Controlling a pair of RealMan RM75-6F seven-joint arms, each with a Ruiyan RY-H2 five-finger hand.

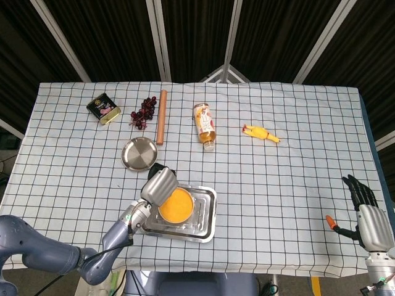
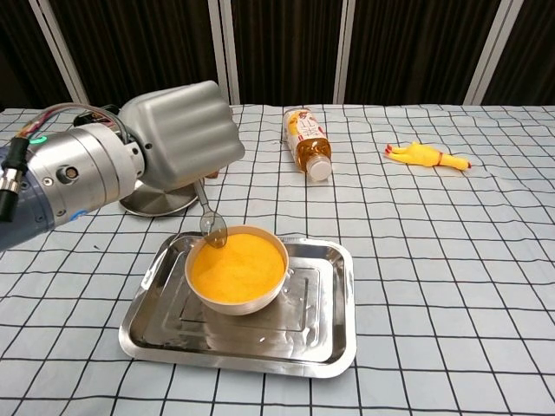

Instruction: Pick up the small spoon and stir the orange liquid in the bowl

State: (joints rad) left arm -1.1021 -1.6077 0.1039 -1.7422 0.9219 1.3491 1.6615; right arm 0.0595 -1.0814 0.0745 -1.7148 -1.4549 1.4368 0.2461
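While the left hand (image 2: 178, 134) grips the small spoon (image 2: 208, 217) in closed fingers, the spoon's tip dips at the far-left rim of the bowl (image 2: 236, 270) of orange liquid (image 2: 238, 264), which sits in a steel tray (image 2: 321, 334). Well right of the bowl, the right hand (image 1: 368, 219) rests with fingers spread, holding nothing.
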